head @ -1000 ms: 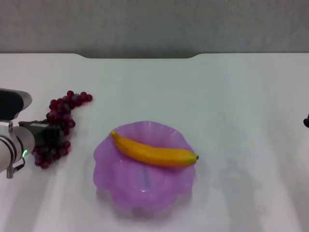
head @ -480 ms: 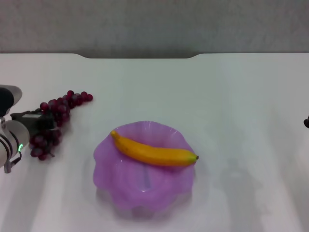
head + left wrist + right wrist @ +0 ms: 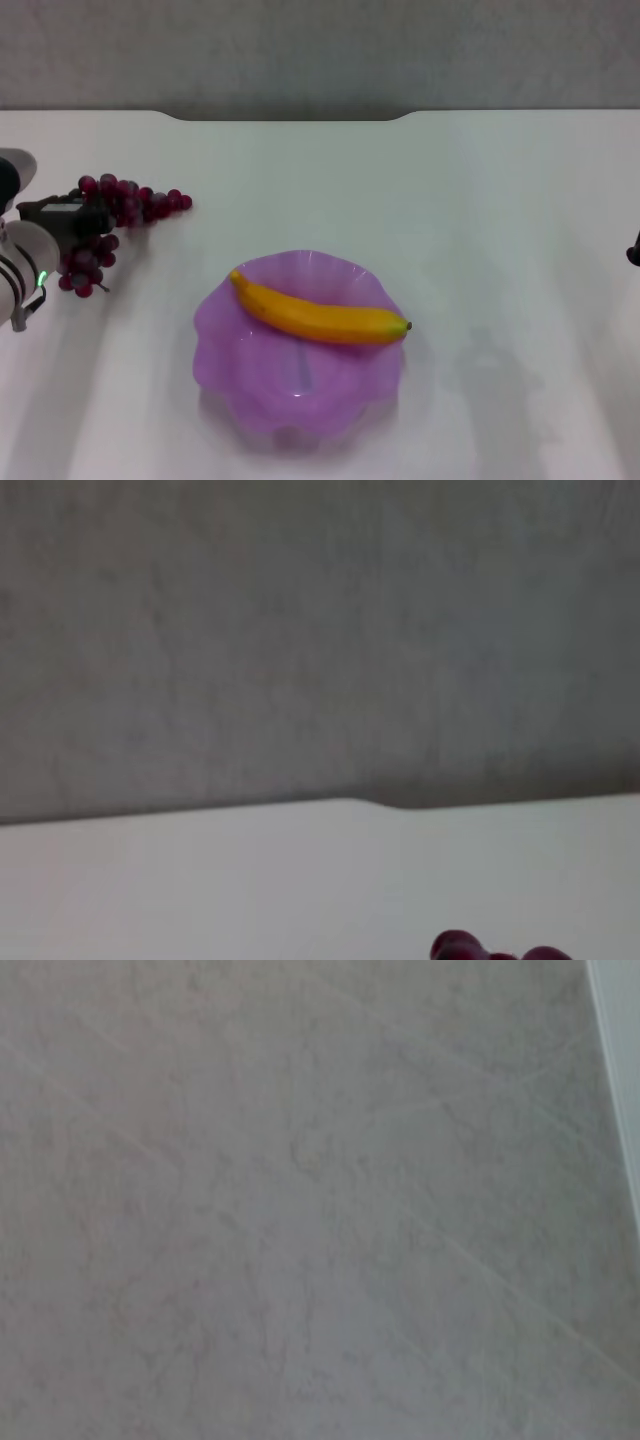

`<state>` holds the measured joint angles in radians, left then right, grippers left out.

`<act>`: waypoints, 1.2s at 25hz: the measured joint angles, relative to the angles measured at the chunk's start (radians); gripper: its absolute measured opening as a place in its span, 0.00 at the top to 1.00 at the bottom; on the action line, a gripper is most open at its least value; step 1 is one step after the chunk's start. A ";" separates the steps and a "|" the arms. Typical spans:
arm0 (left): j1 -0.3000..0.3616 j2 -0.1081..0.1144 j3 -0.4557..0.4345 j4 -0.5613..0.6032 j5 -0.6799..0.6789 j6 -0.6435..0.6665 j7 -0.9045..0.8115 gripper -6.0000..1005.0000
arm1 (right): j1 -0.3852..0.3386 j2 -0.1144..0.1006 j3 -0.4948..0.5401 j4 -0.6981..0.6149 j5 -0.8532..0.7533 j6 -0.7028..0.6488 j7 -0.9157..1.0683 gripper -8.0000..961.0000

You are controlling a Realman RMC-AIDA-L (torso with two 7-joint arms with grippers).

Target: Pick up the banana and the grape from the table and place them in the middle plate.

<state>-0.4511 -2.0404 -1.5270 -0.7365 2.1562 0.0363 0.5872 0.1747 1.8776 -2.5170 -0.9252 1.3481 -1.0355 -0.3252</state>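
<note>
On the white table (image 3: 480, 200) there are three things of the task: one banana (image 3: 318, 313), one bunch of grape (image 3: 120, 205) and one middle plate (image 3: 290, 385). The plate is purple and translucent, with a wavy rim, and it stands near the front middle of the table. The banana already lies inside it, across the far half, with its stem end at the left rim and its tip reaching the right rim. The table between the grape and the plate is bare and nothing stands in the way.

The grape is at the far left of the table, well apart from the plate. The left gripper (image 3: 70, 228) is at this bunch: its dark body covers the middle of it, some berries spread out to the right toward the plate and a small cluster hangs below the gripper. The gripper seems to be clamped on the bunch, but its fingers are hidden among the berries. In the left wrist view only a few red berries (image 3: 470, 948) show at the edge, with the table and the grey wall (image 3: 300, 630) behind.

Of the right arm only a small dark part (image 3: 634, 252) shows at the right edge of the head view; I cannot tell the state of the right gripper.
</note>
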 joint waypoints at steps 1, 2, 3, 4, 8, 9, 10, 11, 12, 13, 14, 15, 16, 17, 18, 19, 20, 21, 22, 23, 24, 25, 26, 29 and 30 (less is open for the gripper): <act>0.004 0.000 0.000 -0.010 0.000 0.002 -0.001 0.80 | 0.000 0.000 0.000 0.000 0.000 0.000 0.000 0.99; 0.011 0.000 0.001 -0.029 -0.005 0.003 -0.002 0.80 | 0.000 0.000 0.000 0.002 0.000 0.000 0.000 0.99; 0.017 0.001 0.001 -0.047 -0.009 0.003 -0.003 0.81 | 0.000 0.000 0.000 0.002 0.000 0.000 0.000 0.99; 0.022 0.003 0.001 -0.068 -0.016 0.001 -0.003 0.81 | 0.000 0.000 0.000 0.003 0.000 0.000 0.000 0.99; 0.052 0.005 0.017 -0.165 -0.023 -0.009 -0.002 0.80 | 0.001 0.000 0.000 0.017 0.000 0.000 0.000 0.99; 0.076 0.006 0.034 -0.218 -0.023 -0.013 -0.002 0.80 | 0.002 0.000 0.000 0.019 0.000 0.000 0.000 0.99; 0.106 0.006 0.046 -0.280 -0.023 -0.028 0.000 0.80 | 0.002 0.000 0.000 0.023 0.000 0.000 0.001 0.99; 0.106 0.006 0.046 -0.280 -0.023 -0.028 0.000 0.80 | 0.002 0.000 0.000 0.023 0.000 0.000 0.001 0.99; 0.125 0.007 0.050 -0.333 -0.023 -0.047 0.004 0.80 | 0.002 0.000 0.000 0.024 0.000 0.000 0.001 0.99; 0.137 0.007 0.050 -0.366 -0.023 -0.067 0.006 0.80 | 0.002 0.000 0.000 0.024 0.000 0.000 0.002 0.99; 0.149 0.007 0.049 -0.404 -0.022 -0.087 0.008 0.80 | 0.002 0.000 0.000 0.025 0.000 0.000 0.004 0.99; 0.158 0.008 0.049 -0.432 -0.021 -0.106 0.008 0.80 | 0.002 0.000 0.000 0.027 0.000 0.000 0.008 0.99; 0.166 0.008 0.049 -0.464 -0.020 -0.122 0.010 0.80 | 0.002 0.000 0.000 0.029 0.000 0.000 0.016 0.99; 0.175 0.008 0.048 -0.497 -0.017 -0.139 0.014 0.80 | 0.002 0.000 -0.001 0.033 -0.001 0.000 0.026 0.99; 0.186 0.008 0.048 -0.533 -0.016 -0.158 0.021 0.80 | 0.002 0.000 -0.001 0.039 -0.005 0.000 0.037 0.99; 0.197 0.008 0.049 -0.570 -0.015 -0.178 0.028 0.80 | 0.002 0.000 -0.001 0.046 -0.016 0.000 0.053 0.99; 0.210 0.008 0.049 -0.609 -0.015 -0.201 0.034 0.80 | 0.002 0.000 -0.001 0.054 -0.030 0.000 0.071 0.99; 0.210 0.008 0.049 -0.609 -0.015 -0.201 0.034 0.80 | 0.002 0.000 0.000 0.064 -0.048 0.000 0.093 0.99; 0.243 0.008 0.051 -0.707 -0.015 -0.259 0.039 0.80 | 0.002 0.000 0.002 0.072 -0.064 0.000 0.112 0.99; 0.247 0.008 0.052 -0.719 -0.015 -0.265 0.039 0.80 | 0.002 0.000 0.006 0.081 -0.079 0.000 0.135 0.99; 0.264 0.008 0.057 -0.762 -0.015 -0.289 0.039 0.80 | 0.002 0.000 0.008 0.089 -0.090 0.000 0.153 0.99; 0.278 0.008 0.068 -0.798 -0.015 -0.305 0.044 0.80 | 0.002 0.000 0.009 0.096 -0.096 0.000 0.163 0.99; 0.290 0.007 0.077 -0.823 -0.015 -0.312 0.048 0.80 | 0.002 0.000 0.010 0.101 -0.098 0.000 0.168 0.99; 0.336 0.006 0.117 -0.902 -0.015 -0.322 0.062 0.80 | 0.003 0.004 0.010 0.109 -0.098 -0.008 0.165 0.99; 0.350 0.006 0.128 -0.923 -0.015 -0.323 0.062 0.81 | 0.002 0.006 0.011 0.113 -0.098 -0.012 0.163 0.99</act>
<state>-0.1016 -2.0341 -1.3987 -1.6594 2.1414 -0.2869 0.6497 0.1770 1.8840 -2.5065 -0.8122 1.2498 -1.0477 -0.1618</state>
